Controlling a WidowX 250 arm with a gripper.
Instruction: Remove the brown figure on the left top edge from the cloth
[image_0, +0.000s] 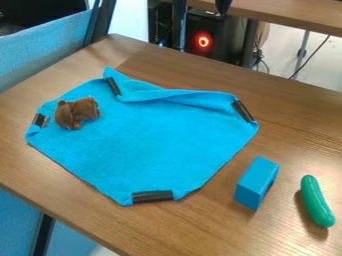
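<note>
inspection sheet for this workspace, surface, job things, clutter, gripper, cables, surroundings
surface: wood-grain table
job's things: brown figure on the left part of the blue cloth; the cloth's far edge is folded over, and dark strips sit at its edges
clutter: blue block and green cucumber-shaped toy, both on the table right of the cloth, apart from it
gripper: dark shape at the top edge, too little to identify
cables: dark cable beyond the table at upper right, off the work surface
surroundings: blue partition at left; second desk behind, with a glowing red ring beneath it
</note>
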